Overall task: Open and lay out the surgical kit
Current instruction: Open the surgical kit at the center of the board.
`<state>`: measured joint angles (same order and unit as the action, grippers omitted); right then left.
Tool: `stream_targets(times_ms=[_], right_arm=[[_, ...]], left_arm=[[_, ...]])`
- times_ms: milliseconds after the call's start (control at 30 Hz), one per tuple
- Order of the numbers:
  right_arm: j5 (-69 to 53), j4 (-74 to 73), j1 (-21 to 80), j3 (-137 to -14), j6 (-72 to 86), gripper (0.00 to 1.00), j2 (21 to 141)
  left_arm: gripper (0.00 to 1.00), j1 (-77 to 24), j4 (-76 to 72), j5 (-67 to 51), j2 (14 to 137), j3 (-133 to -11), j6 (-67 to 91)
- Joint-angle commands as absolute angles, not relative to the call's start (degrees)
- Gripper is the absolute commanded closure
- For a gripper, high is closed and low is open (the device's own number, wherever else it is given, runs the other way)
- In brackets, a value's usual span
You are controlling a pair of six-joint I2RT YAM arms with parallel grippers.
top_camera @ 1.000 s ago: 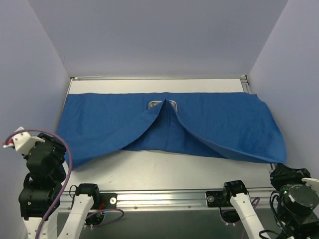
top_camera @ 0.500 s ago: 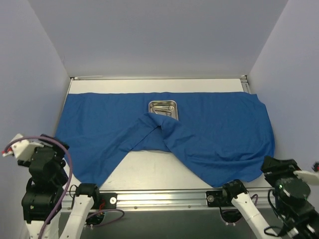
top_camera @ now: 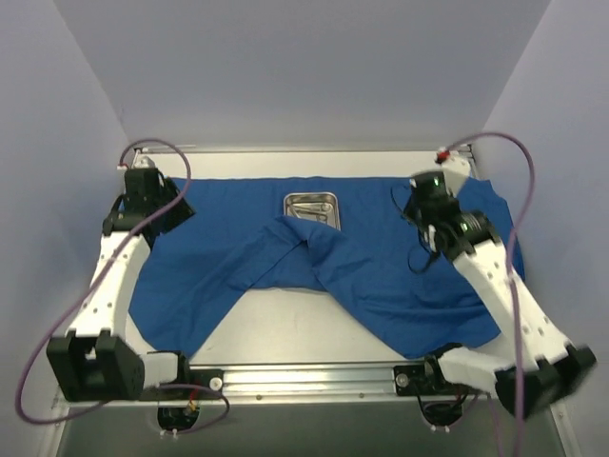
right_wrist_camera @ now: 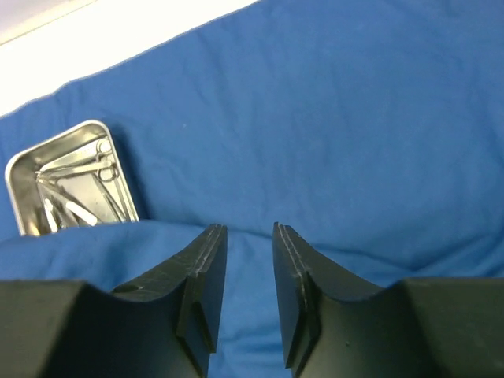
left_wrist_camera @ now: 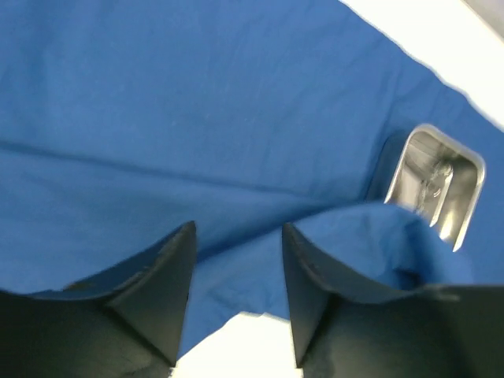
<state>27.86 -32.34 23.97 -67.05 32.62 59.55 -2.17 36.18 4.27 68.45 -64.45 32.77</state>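
Royal-blue cloth wrap (top_camera: 400, 257) lies spread across the white desk (top_camera: 285, 328), one fold overlapping the shiny rectangular steel tray (top_camera: 312, 204), which holds silver ring-handled instruments (right_wrist_camera: 79, 185). Left gripper (left_wrist_camera: 237, 230) left of the tray and right gripper (right_wrist_camera: 246, 228) right of it hover spread and empty.

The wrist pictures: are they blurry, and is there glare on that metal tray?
Left wrist view: the tray is smeared and bright, its contents unreadable; the left tool looks soft-edged. Right wrist view: sharper, ring handles legible in the tray, mild sheen only. Top view: even light, faint shadows under folds of the blue cloth.
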Motion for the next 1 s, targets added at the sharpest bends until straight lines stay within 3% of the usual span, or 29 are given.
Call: stream_targets(times_ms=[0, 33, 67, 100, 200, 267, 333, 433, 967], right_arm=[[17.4, -27.9, 18.6, -74.9, 26.4, 0.7, 72.0], [13.6, -28.4, 13.0, -76.0, 26.3, 0.71, 74.8], [9.9, -28.8, 10.4, -76.9, 26.5, 0.73, 77.1], [3.5, -29.1, 8.0, -77.8, 26.5, 0.74, 81.5], [-4.5, -30.7, 1.2, -78.8, 27.2, 0.78, 89.7], [-9.8, -31.0, -2.8, -79.5, 27.4, 0.83, 92.6], [-12.7, -30.0, -4.6, -80.1, 27.5, 0.87, 95.7], [-12.6, -30.0, -6.4, -81.9, 26.3, 1.0, 99.1], [-13.5, -22.5, -7.2, -76.1, 28.0, 1.0, 112.6]], left_arm=[[0.49, 2.2, 31.2, -3.8, 77.4, -72.3, 35.3], [0.54, 2.9, 31.5, -7.1, 79.4, -74.3, 36.0], [0.69, 4.3, 32.1, -8.5, 81.7, -75.2, 36.7], [0.74, 4.8, 32.8, -9.3, 83.7, -76.0, 37.7], [0.87, 7.0, 37.7, -11.9, 91.7, -79.8, 38.4], [0.87, 7.5, 38.3, -14.1, 96.3, -81.4, 38.2], [0.97, 7.6, 41.5, -15.7, 102.6, -84.2, 36.9], [0.98, 7.1, 47.7, -16.9, 110.2, -90.5, 35.4], [0.98, 7.6, 60.7, -12.0, 128.6, -102.9, 34.6]])
